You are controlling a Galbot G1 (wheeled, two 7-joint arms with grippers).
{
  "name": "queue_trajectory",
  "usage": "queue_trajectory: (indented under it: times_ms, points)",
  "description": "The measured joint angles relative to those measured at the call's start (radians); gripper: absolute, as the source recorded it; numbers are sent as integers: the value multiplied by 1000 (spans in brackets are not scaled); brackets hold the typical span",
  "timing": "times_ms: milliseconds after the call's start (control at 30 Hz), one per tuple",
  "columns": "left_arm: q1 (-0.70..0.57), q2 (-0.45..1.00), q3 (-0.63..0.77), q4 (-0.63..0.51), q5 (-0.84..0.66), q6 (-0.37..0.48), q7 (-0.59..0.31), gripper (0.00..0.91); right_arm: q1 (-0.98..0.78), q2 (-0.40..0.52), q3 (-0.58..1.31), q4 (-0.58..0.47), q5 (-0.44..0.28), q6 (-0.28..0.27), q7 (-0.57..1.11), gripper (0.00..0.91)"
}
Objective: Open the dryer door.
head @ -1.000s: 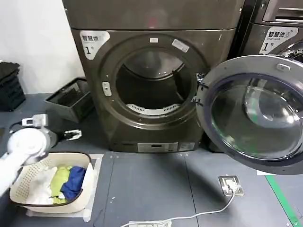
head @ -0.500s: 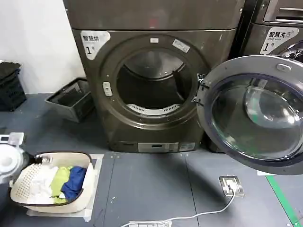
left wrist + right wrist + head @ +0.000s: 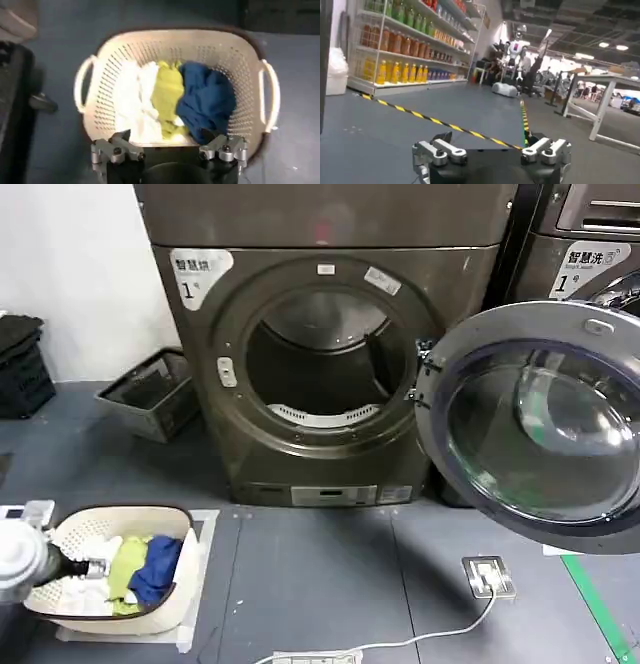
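The dryer [image 3: 320, 219] stands ahead with its round drum mouth uncovered. Its door [image 3: 540, 424], a glass porthole in a grey ring, is swung wide to the right on its hinge. My left gripper [image 3: 88, 567] hangs low at the near left, over the near rim of a cream laundry basket [image 3: 150, 614]. In the left wrist view the left gripper [image 3: 165, 136] is open, jaws wide apart and holding nothing, just above the basket [image 3: 240, 60] with white, yellow-green and blue clothes. My right gripper [image 3: 487, 136] is open and parked, facing away into the room.
A dark crate [image 3: 150, 392] leans beside the dryer's left side, and a black crate [image 3: 20, 369] sits at the far left. A floor socket with a white cable [image 3: 488, 576] lies below the door. A second machine [image 3: 590, 244] stands behind the door.
My left arm has dropped and pulled back toward the near left, bringing its gripper over the basket's rim. The dryer door has stayed where it was.
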Motion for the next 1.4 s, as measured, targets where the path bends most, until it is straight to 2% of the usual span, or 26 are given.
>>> queue_trajectory:
  times_ms: [433, 1033, 1400]
  points:
    - [-12, -32, 6, 21, -144, 0, -7, 907, -7, -1, 4, 7, 0, 10, -12, 907]
    - [-29, -48, 10, 40, -134, 0, -8, 907, -8, -1, 11, 6, 2, 20, -24, 907]
    - [-52, -56, 26, 46, -117, 0, -6, 907, -9, -2, 11, -9, 11, 44, -32, 907]
